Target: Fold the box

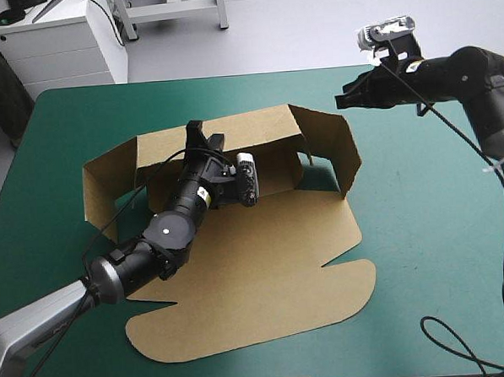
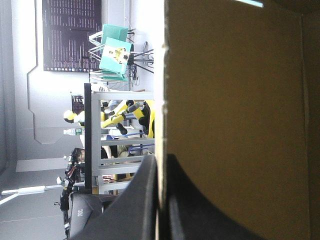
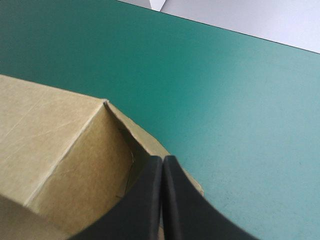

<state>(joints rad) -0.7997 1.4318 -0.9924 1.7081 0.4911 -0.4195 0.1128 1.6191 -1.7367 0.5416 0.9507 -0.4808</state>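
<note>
The brown box [image 1: 264, 255] lies mid-table, its back and side walls raised and its lid flat toward the front edge. My left gripper [image 1: 200, 130] reaches across the box floor to the top edge of the far wall [image 1: 249, 129]. In the left wrist view the left gripper [image 2: 161, 165] is shut on that board edge [image 2: 240, 125], which stands between the black fingers. My right gripper [image 1: 346, 99] hangs raised beyond the box's right wall. It [image 3: 162, 159] is shut with nothing in it, above a corner of the box [image 3: 55, 135].
The teal-green cover [image 1: 423, 230] shows all round the box, widest on the right side. The far table edge [image 1: 204, 79] runs just behind the box's back wall.
</note>
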